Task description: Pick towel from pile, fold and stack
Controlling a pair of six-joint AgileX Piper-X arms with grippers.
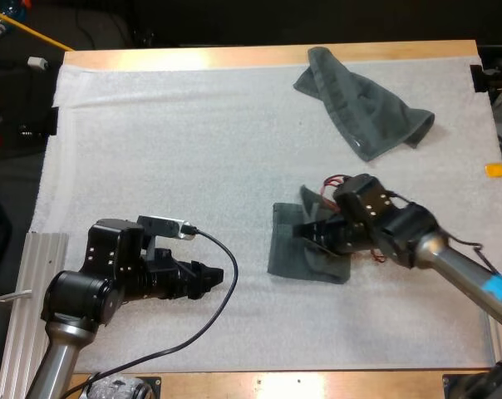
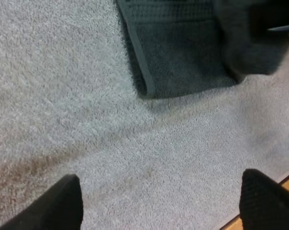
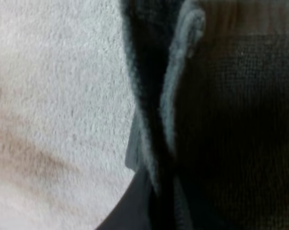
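On the white mat (image 1: 193,150) covering the wooden surface (image 1: 234,56), a fold in progress. The right hand (image 1: 311,233) moves above a dark grey-green towel (image 1: 286,256) that lies near the middle of the mat, towards its near side. The towel is partly folded into a rough rectangle, with one flap held up in the hand. The right wrist view looks closely along a doubled edge of this cloth, and the right hand grips it. The left hand (image 1: 214,278) hovers over bare mat, near the towel's edge but clear of it, its fingers (image 2: 58,206) wide and holding nothing. A crumpled towel (image 1: 363,108) lies at the far right of the mat. The step in hand is judged to be the folding of one towel; stacking is not yet begun. The next move probably calls for laying the raised flap flat and square, with the left hand free to pin the near edge so the layers do not drag.
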